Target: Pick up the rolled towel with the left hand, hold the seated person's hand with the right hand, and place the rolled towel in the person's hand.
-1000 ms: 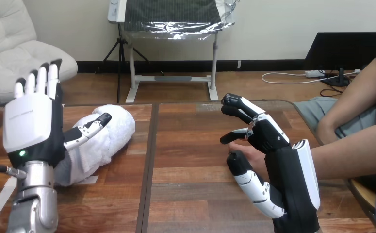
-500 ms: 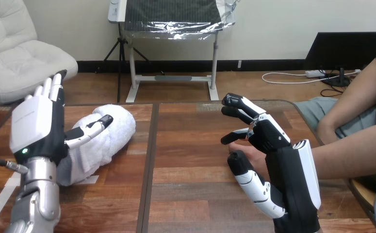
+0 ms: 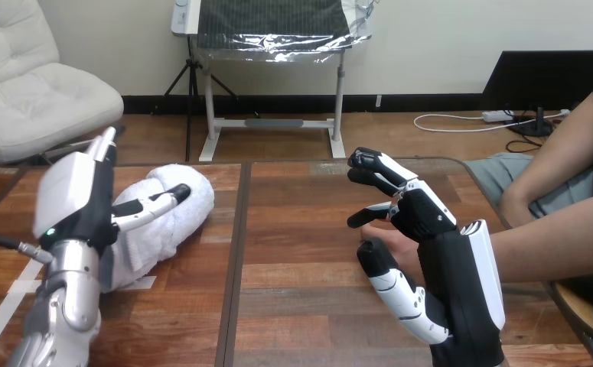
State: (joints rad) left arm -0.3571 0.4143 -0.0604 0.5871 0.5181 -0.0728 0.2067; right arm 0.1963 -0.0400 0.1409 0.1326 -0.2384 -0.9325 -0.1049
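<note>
Pointing straight and pressed close together, the fingers [image 3: 103, 145] of the left hand [image 3: 75, 200] stand beside the rolled towel [image 3: 177, 222], and the thumb sticks out over it. Nothing is wrapped round the towel yet. It lies on the table [image 3: 301, 229] at the left, well apart from the person's hand [image 3: 392, 243]. If the fingers close too high, the soft roll could slip out or come undone. The right hand [image 3: 431, 229] half curls its fingers and thumb in the air, holding nothing, with the person's hand behind it. The left arm [image 3: 67, 298] rises from the bottom corner, the hand's back facing up.
</note>
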